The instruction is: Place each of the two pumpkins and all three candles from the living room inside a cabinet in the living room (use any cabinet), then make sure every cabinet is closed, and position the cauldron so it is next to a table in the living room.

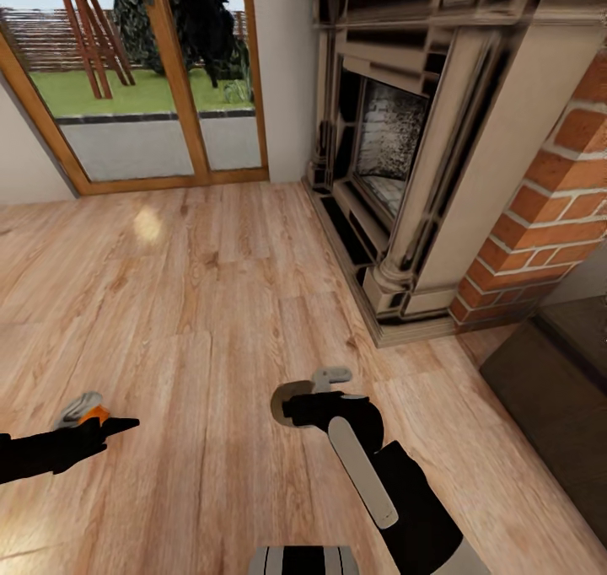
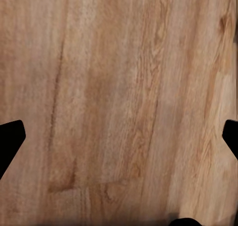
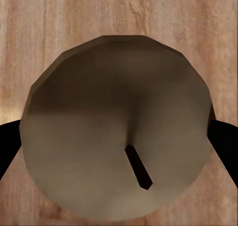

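1. Broadly, the head view looks down on a wooden floor (image 1: 194, 305), with a fireplace (image 1: 405, 153) and its brick side (image 1: 548, 212) at the right, and a glass door (image 1: 143, 77) at the back. A low dark-brown cabinet (image 1: 548, 389) stands at the right edge. The left gripper (image 1: 105, 419) hangs over the floor at the lower left; an orange patch shows on it, and what that is cannot be told. The right gripper (image 1: 295, 398) is in the lower middle, holding a candle (image 1: 281, 408) above the floor, well apart from the cabinet.
2. In the left wrist view, the left gripper (image 2: 119, 136) has its fingers (image 2: 10, 139) spread wide, with bare floor (image 2: 119, 87) between them and nothing held.
3. In the right wrist view, the right gripper (image 3: 119, 136) has its fingers (image 3: 225, 141) closed against both sides of the round grey-brown candle (image 3: 119, 102). The candle's dark wick (image 3: 139, 167) faces the camera, and floor (image 3: 29, 27) lies beneath.
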Available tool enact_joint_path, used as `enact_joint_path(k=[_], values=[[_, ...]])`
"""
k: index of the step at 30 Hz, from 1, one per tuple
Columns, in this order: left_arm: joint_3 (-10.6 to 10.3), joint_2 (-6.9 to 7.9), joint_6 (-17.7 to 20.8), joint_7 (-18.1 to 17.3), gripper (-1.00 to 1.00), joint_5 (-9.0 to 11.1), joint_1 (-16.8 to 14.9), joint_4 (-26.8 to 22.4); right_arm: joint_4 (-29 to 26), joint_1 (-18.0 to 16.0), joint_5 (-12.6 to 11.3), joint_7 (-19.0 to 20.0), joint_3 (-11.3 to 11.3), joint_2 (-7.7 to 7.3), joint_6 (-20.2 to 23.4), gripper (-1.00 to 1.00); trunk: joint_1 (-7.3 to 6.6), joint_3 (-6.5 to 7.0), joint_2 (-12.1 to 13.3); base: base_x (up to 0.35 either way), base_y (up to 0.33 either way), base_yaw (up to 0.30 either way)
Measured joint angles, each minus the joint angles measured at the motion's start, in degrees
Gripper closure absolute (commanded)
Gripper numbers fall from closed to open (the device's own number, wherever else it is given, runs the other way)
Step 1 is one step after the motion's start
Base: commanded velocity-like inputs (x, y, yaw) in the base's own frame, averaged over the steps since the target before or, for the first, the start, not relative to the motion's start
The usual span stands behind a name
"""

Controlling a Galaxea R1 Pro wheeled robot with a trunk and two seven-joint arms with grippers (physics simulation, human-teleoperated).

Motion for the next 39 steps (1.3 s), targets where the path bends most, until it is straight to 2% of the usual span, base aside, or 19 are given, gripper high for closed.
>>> enact_joint_path(k=[27,32,34,36,39], values=[[-0.08,0.02,0.03,0.17,-1.0,-0.19,-0.01,-0.17,0.13,0.14,-0.08,0.1,0.25,0.0,-0.92,1.0,-0.7,5.91,0.36,0.0,0.0,-0.014],[0.03,0.07,0.14,2.8,-1.0,-0.37,-0.02,-0.14,0.19,0.15,-0.06,0.09,0.23,0.0,-0.9,1.0,-0.82,6.72,0.43,0.0,0.0,-0.179],[0.67,0.11,0.27,3.65,-1.0,-0.37,-0.02,-0.14,0.24,0.15,-0.08,0.09,0.23,0.0,-0.89,1.0,-0.88,7.03,0.46,0.0,0.0,-0.189],[2.64,0.09,0.61,4.08,-1.0,-0.34,-0.02,-0.1,0.3,0.15,-0.1,0.14,0.23,0.0,-0.91,1.0,-0.93,7.34,0.48,0.0,0.0,-0.19],[3.8,0.08,0.77,4.25,-1.0,-0.23,-0.02,-0.07,0.34,0.15,0.06,0.15,0.18,0.0,-0.88,1.0,-0.99,7.79,0.53,-0.162,0.0,-0.19]])
